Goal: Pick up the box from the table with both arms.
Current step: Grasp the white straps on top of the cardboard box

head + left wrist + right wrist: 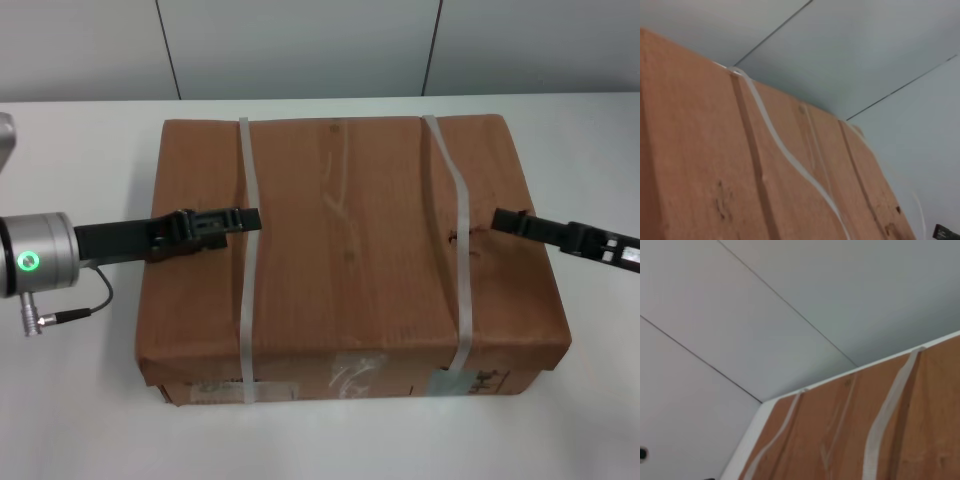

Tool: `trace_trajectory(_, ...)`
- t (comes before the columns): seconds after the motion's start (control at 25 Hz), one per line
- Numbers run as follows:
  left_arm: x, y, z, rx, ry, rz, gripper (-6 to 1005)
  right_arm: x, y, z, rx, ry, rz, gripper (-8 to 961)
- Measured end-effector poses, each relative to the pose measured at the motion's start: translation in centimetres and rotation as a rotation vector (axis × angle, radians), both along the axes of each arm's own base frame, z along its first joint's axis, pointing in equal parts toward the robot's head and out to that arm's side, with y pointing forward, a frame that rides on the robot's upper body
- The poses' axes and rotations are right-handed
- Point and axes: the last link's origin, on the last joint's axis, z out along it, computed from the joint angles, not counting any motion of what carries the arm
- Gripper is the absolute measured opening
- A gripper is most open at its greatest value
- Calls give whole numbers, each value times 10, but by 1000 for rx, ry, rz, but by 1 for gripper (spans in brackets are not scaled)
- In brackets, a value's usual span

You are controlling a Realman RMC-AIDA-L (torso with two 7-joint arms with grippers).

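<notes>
the box [350, 260] fills mid-frame on the white bench [80, 150], two pale straps [245, 290] across its top. the left gripper [245, 218] reaches over its left side, the right gripper [500, 220] over its right; whether either is spread, i cannot tell.

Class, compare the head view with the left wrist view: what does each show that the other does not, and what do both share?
Only the head view shows the left gripper and right gripper reaching in over the box top from either side, the white table, and the box's front face with the grey label.

Of the two, only the left wrist view shows the box top close up against the wall panels.

Both show the brown cardboard top and its whitish plastic straps.
</notes>
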Motion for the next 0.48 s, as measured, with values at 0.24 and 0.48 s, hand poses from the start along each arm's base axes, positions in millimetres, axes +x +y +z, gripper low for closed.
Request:
trace_trajectory(0.24, 10, 1, -13, -24, 5, -25, 862, -14, 16, -26, -36, -77, 25, 795)
trace_trajectory(0.48, 26, 0, -30, -68, 28, -92, 861, -25, 28, -48, -57, -135, 63, 772)
